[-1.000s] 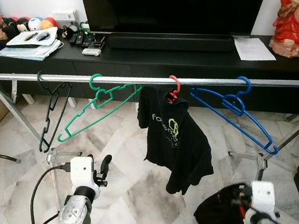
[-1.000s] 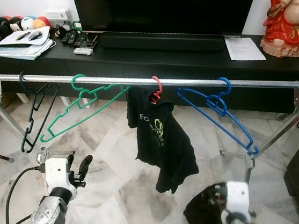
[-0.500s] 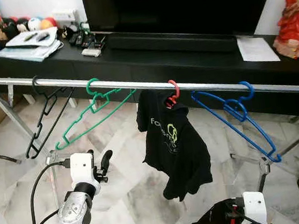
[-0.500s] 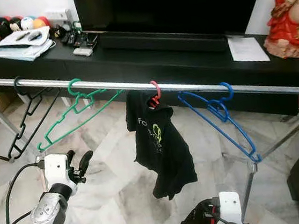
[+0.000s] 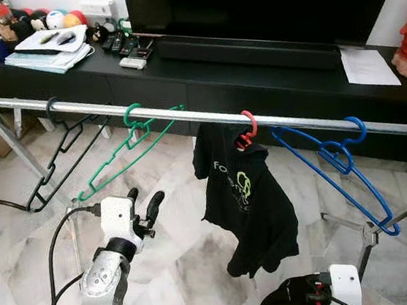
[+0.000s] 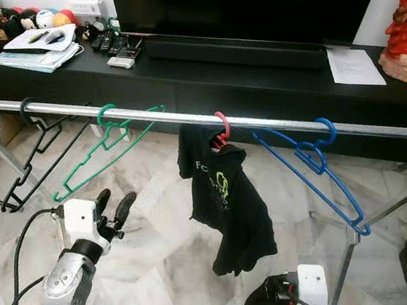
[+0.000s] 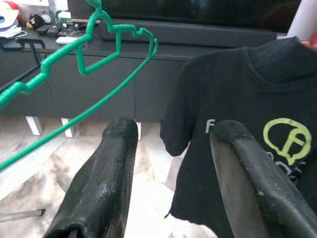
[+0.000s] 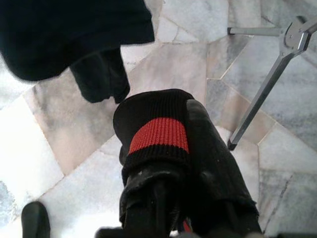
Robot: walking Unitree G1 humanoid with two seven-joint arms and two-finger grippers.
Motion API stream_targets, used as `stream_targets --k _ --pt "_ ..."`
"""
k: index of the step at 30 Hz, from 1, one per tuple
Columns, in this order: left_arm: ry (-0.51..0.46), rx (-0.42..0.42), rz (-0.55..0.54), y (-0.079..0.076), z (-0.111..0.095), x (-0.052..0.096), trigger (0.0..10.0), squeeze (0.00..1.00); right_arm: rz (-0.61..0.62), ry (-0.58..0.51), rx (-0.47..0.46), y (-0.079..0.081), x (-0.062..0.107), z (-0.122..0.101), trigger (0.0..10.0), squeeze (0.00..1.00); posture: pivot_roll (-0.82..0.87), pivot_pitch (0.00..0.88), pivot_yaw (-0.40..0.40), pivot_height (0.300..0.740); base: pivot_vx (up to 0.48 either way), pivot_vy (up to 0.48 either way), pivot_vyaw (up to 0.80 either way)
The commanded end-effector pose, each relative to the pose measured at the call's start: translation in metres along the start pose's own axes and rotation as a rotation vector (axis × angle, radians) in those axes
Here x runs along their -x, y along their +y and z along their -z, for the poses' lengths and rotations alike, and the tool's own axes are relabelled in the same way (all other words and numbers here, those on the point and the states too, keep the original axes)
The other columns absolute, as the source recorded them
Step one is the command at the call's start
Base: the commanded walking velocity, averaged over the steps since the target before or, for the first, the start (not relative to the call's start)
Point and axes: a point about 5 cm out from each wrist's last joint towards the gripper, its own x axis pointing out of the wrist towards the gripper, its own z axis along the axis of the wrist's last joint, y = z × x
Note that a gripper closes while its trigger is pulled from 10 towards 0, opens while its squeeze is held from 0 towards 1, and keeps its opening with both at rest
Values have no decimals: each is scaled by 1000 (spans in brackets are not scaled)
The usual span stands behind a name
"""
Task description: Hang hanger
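Left eye view: the metal rail (image 5: 185, 116) spans the scene over open marble floor (image 5: 178, 251), carrying black hanger (image 5: 57, 158), green hanger (image 5: 126, 150), blue hanger (image 5: 337, 166) and a red hanger (image 5: 244, 131) bearing a black T-shirt (image 5: 249, 199). The left end effector (image 5: 144, 203), raised below the green hanger, is released and empty; the right end effector (image 8: 163, 198), low near the floor, is clenched on a dark garment (image 8: 158, 134).

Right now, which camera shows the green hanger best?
The left eye view: the whole green hanger hangs on the metal rail, hook to tip. The right eye view shows the same. The left wrist view catches part of it beyond the left tool.
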Motion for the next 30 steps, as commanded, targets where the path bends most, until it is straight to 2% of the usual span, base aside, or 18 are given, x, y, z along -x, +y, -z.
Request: stream_targets --k 1,6,10,14,23,29,30 --pt "16 -4 15 -1 1 2 10000 0 11 39 -1 -3 4 10 10000 0 60 125 -35 740 0 0 0" --pt "21 -11 18 -2 0 2 10000 0 24 28 -6 -4 4 10 10000 0 60 125 -34 740 0 0 0" --pt "26 -12 14 -1 1 5 10000 0 69 -172 -58 -15 0 -21 10000 0 52 125 -36 740 0 0 0" --pt "31 -11 13 -1 2 6 10000 0 74 -255 -54 -17 0 -34 10000 0 44 126 -38 740 0 0 0" --pt "29 0 25 -6 1 3 10000 0 -24 -414 -21 -4 9 -44 10000 0 32 127 -35 740 0 0 0" --pt "29 -3 21 -4 1 4 10000 0 -79 -539 4 3 14 -63 10000 0 30 128 -34 740 0 0 0" --pt "28 -3 22 -4 1 3 10000 0 -93 -598 12 6 17 -75 10000 0 28 129 -33 740 0 0 0"
